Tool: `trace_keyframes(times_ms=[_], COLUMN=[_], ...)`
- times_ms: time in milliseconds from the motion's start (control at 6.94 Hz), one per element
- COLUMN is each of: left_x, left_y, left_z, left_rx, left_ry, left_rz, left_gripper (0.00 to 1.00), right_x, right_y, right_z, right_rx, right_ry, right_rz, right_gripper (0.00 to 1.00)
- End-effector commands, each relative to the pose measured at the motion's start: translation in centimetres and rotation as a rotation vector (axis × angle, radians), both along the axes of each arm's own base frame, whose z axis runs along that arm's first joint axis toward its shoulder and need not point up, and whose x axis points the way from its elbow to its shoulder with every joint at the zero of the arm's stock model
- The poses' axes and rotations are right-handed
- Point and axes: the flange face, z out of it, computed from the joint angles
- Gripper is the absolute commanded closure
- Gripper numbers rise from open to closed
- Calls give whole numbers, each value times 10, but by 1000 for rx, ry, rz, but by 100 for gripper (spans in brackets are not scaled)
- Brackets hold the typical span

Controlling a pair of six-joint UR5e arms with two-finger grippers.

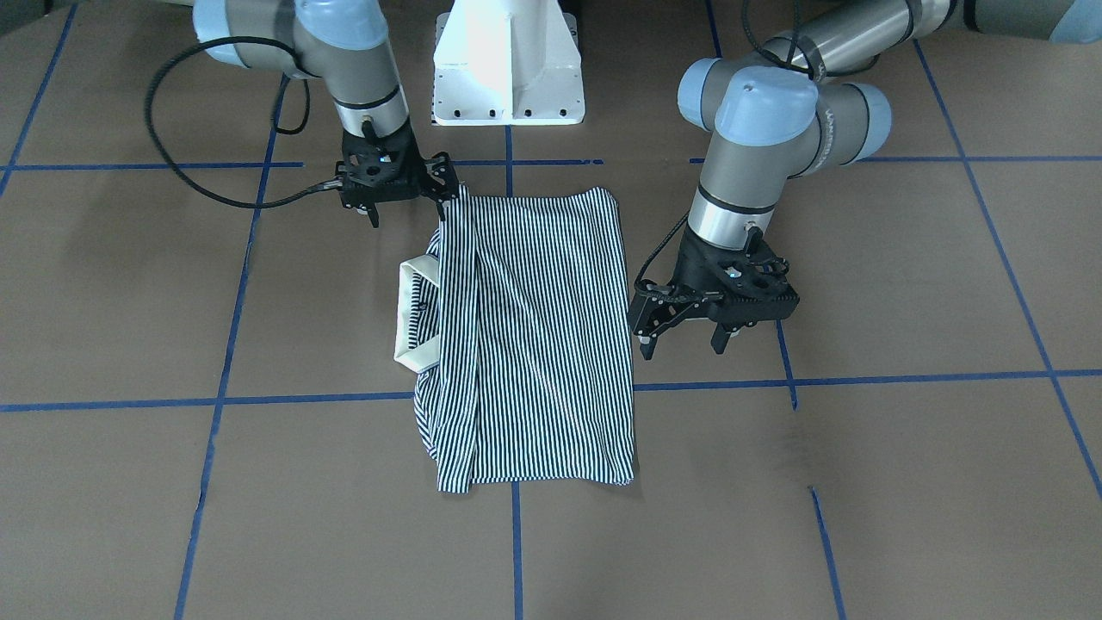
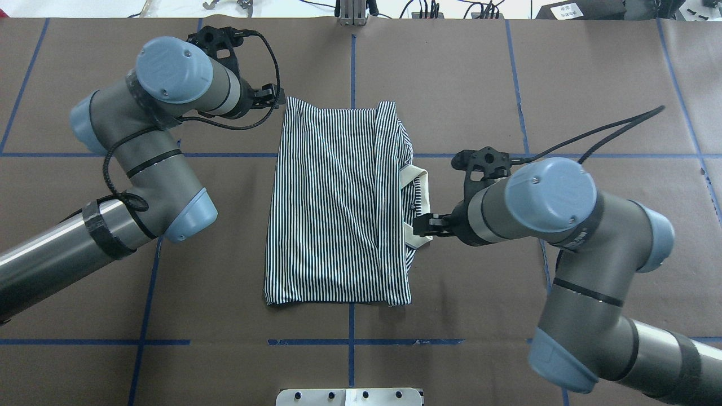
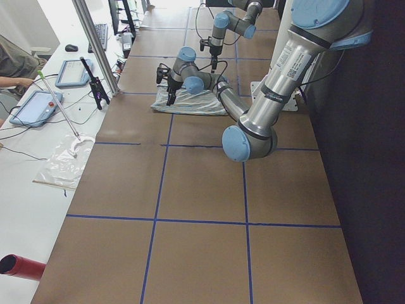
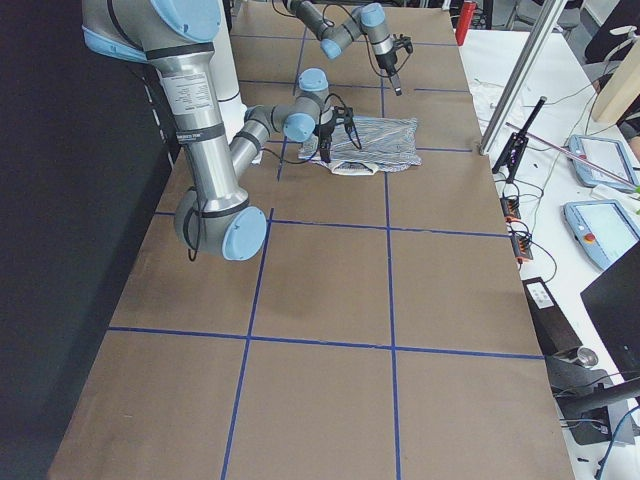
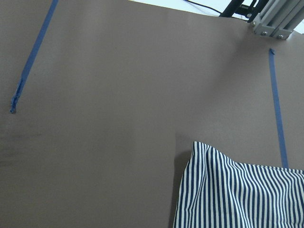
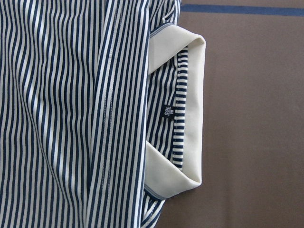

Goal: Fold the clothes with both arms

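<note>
Shirt (image 2: 338,203) is in neither gripper. Left gripper (image 1: 684,344): fingers spread wide, nothing between them, hanging just beside the shirt's edge in the front view. The overhead view puts it at the shirt's far corner on the robot's left (fingers mostly hidden by the wrist there). Right gripper (image 1: 407,208): also spread, one finger (image 1: 372,215) over bare table, the other overlapping the shirt's corner nearest the robot; can't tell if it touches. The overhead view has it at the collar (image 2: 424,192).

The shirt lies folded to a rectangle mid-table (image 2: 507,84), collar sticking out on the robot's right side. Right wrist camera looks straight down on the collar and shows a small dark label (image 6: 167,112) inside it, unreadable elsewhere. Left wrist camera catches one shirt corner, brown table, blue tape lines (image 5: 278,109) and a metal post at the table's far edge.
</note>
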Motion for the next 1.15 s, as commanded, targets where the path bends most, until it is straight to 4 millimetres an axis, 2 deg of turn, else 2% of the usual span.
trace_keyframes(times_ms=[0,144,433,1009], left_x=[-6,-5,-4,-4], left_y=[9,9,9,8], left_z=[6,11,14,14], left_rx=[-7,-9,-10,-11], left_ry=[1,-1,-3,-2], left_rz=[14,14,15,14], left_gripper=[0,0,0,0], right_x=[-37,-46,-80,-94], right_y=[20,26,25,30], right_z=[-12,-7,-25,-4], right_rx=[-8,-14,-38,-59], right_ry=[96,114,190,249], right_rz=[-54,-66,-80,-95], right_gripper=[0,0,0,0])
